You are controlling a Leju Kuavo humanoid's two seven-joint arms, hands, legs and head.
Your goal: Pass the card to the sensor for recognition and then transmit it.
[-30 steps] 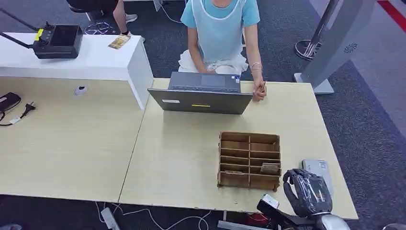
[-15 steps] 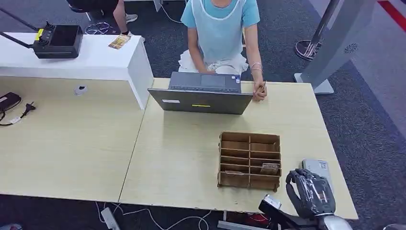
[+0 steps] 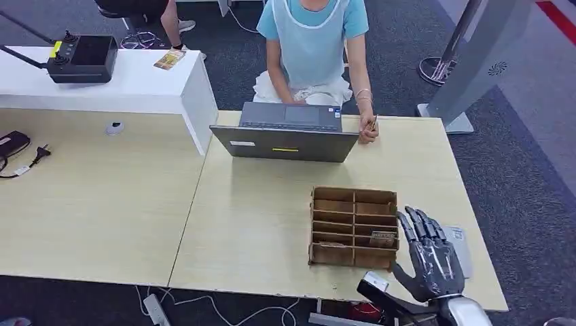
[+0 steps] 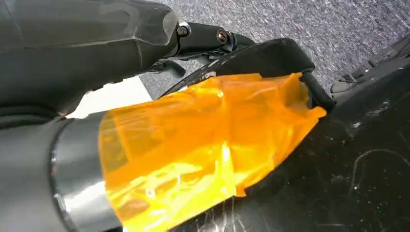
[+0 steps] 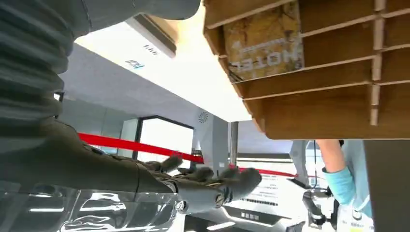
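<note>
1. The right hand (image 3: 433, 261), curled a moment ago, is now stretching its fingers (image 3: 416, 226) apart, holding nothing.
2. The card (image 3: 383, 239) is sitting in the wooden organizer (image 3: 353, 195), just left; a reach is looking imminent.

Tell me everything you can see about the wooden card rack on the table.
The wooden card rack is a light brown box that looks like thin plywood, split by slats into two columns of shallow slots. It sits flat on the pale table, in front of the laptop. A brownish card printed HOTEL stands in a near slot of its right column; a near slot of the left column also holds a card-like piece. The right hand hovers open beside it, apparently not touching.
</note>
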